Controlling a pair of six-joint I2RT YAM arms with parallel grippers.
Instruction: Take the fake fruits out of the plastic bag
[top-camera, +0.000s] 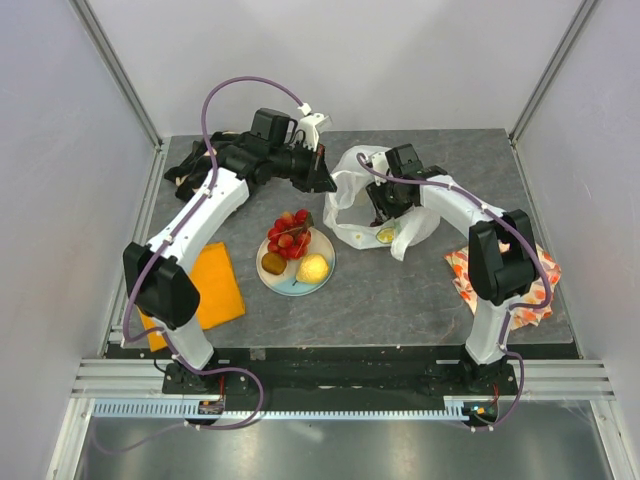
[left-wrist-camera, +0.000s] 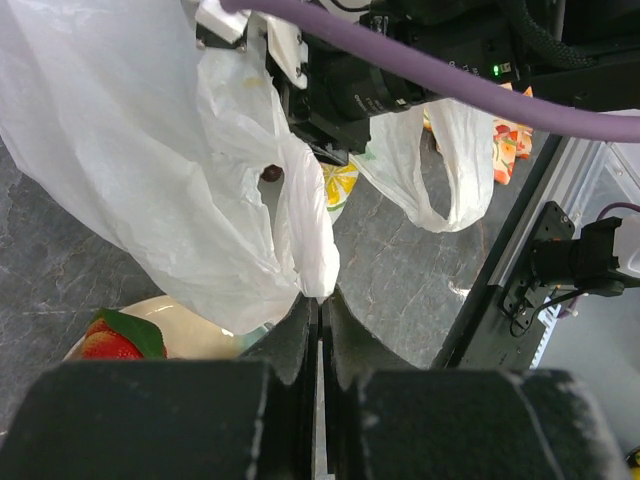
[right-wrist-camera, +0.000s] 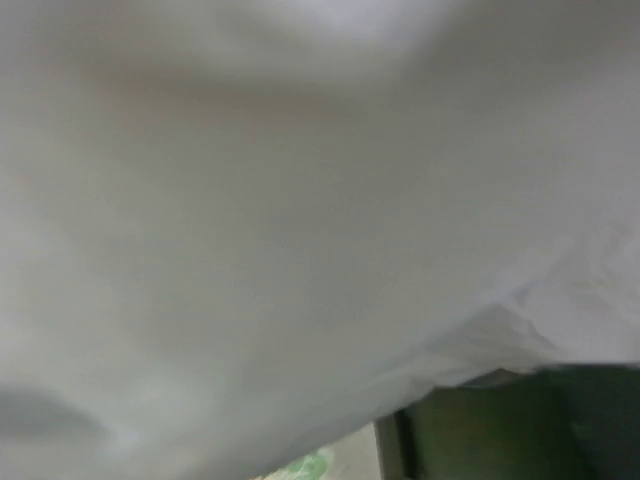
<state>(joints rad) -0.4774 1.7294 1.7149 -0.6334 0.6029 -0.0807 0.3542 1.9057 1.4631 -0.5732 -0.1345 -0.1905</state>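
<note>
My left claw (left-wrist-camera: 320, 300) is pinched shut on the plastic bag (top-camera: 345, 190). My right claw (top-camera: 385, 208) sits inside it, and it is opening. 3 fake fruits (top-camera: 312, 268) lie on the plate (top-camera: 290, 288), the citrus slice (top-camera: 385, 236) in the bag.

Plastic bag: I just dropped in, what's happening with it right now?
The left hand is shut on an edge of the plastic bag, pinching the film. The right hand reaches into the bag's open mouth; its fingers are opening. The red berry cluster, pear and brown piece lie on the plate. A citrus slice sits inside the bag.
</note>
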